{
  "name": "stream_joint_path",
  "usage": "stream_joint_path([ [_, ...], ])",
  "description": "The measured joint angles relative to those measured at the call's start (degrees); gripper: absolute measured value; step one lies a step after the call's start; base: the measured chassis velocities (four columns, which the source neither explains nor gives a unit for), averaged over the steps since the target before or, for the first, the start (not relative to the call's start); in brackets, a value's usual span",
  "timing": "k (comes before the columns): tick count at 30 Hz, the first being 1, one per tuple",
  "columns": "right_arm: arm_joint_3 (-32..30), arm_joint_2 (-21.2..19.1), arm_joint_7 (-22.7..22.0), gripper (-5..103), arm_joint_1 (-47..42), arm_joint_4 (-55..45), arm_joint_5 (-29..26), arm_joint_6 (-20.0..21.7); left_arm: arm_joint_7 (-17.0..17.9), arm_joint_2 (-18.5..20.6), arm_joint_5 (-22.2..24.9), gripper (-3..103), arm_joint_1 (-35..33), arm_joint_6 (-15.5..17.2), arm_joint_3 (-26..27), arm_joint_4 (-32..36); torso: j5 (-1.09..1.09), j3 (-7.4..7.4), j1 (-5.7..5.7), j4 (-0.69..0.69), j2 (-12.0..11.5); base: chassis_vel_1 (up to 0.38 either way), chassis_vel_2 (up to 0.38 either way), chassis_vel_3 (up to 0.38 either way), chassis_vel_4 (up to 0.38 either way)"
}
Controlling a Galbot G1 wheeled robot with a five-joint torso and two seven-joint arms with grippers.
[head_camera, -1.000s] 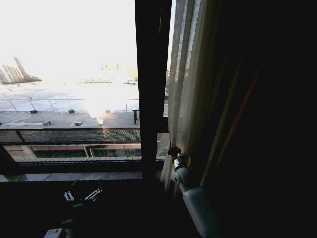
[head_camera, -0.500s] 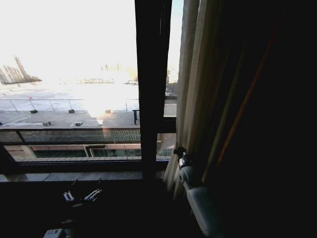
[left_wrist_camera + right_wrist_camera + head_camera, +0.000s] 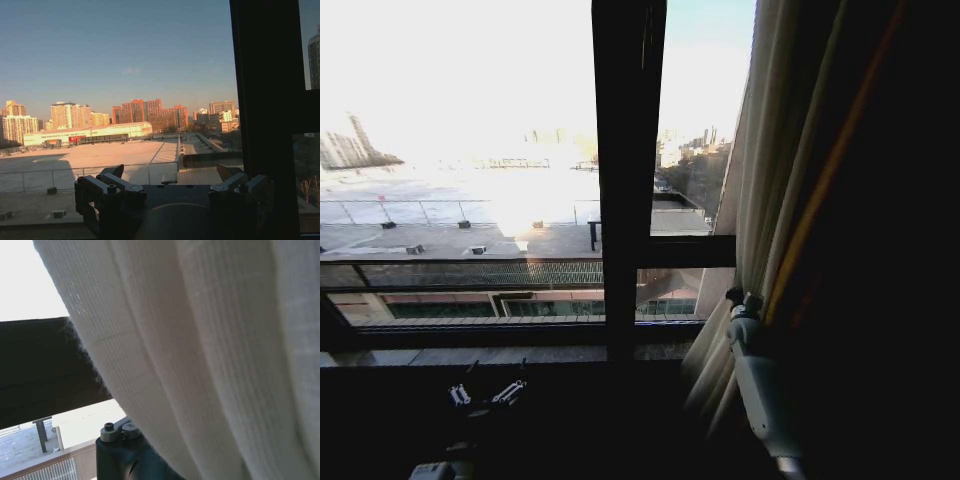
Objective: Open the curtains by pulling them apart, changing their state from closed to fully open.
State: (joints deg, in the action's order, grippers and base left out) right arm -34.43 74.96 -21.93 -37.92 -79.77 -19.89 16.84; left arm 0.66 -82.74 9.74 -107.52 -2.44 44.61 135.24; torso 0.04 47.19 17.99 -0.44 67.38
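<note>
Now my right claw [image 3: 738, 299], clamped on the curtain [image 3: 760, 190], has dragged it further right — window nrly clear; left claw [image 3: 485, 394] idle, open.

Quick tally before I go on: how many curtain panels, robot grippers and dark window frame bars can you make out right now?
Curtain panels: 2, the pale curtain and the dark drape bunched at the right of the window.
Grippers: 2, the right gripper at the curtain, the left gripper low by the sill.
Frame bars: 2, the upright bar and the crossbar.
Total: 6

The sill below my window

A pale stone sill [image 3: 470, 355] runs along the foot of the dark window frame [image 3: 628, 180], from my 9 o'clock toward 5 o'clock, where the bunched curtains [image 3: 760, 200] hang down across its end.
</note>
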Motion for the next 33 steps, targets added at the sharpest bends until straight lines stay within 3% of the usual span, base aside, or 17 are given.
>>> stream_joint_path([
  [12,-3.50,-3.31,-6.77,0,4.14,4.87,-0.16,2.97,-0.01,-0.23,0.35,100,-0.73,-0.95,0.22,0.00,-0.04,0.00,0.00,0.01,0.00,0.000,0.000,0.000,0.000],
  [25,-8.16,-6.38,-10.39,0,5.28,8.56,0.13,2.76,-0.02,0.76,1.49,100,-1.37,-2.20,0.40,0.24,-0.02,0.00,0.00,0.00,0.00,0.000,0.000,0.000,0.000],
  [33,-5.79,-6.50,-8.80,0,-0.96,-1.58,-0.79,5.73,0.00,1.06,2.00,100,-1.34,-2.60,0.40,0.25,-0.01,0.00,0.00,-0.03,0.00,0.000,0.000,0.000,0.000],
])
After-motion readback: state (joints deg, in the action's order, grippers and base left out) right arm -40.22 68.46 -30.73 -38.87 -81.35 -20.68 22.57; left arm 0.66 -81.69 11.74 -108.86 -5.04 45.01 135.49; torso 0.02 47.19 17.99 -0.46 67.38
